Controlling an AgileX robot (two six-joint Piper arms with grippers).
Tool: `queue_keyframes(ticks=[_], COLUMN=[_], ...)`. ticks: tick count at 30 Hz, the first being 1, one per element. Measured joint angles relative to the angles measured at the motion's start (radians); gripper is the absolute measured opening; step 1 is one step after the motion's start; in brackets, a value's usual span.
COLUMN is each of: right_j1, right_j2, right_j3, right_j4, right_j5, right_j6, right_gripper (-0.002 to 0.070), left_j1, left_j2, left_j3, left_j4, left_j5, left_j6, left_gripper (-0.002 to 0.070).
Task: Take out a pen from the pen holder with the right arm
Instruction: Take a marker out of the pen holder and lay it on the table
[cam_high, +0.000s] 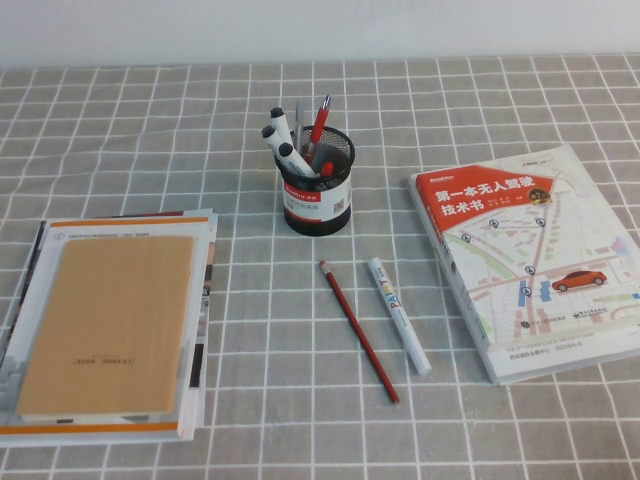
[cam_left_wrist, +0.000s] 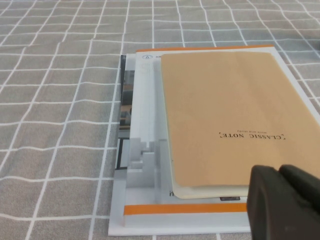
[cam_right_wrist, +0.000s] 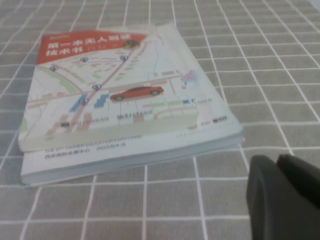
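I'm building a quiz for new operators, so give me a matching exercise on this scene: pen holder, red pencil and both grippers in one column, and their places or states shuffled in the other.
Things:
1. pen holder
2. red pencil
3. left gripper
4. right gripper

Places or states:
A. shut, beside the map-cover book
B. lying flat next to the white marker
C. just short of the tan notebook
D. upright, with pens standing inside

Pairs: 1-D, 2-B, 3-C, 4-A.
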Motion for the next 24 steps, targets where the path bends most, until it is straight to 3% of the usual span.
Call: queue_keyframes(ticks=[24], right_j1=[0.0], right_j2=[0.0], right_j3=[0.001], right_j4=[-0.005], right_j5=[0.044], right_j6=[0.0], right_gripper=[-0.0012], left_j1=[0.0], left_j2=[0.0], left_j3=[0.0], left_j4=[0.0], left_j5=[0.0], left_j6=[0.0], left_gripper=[-0.0003])
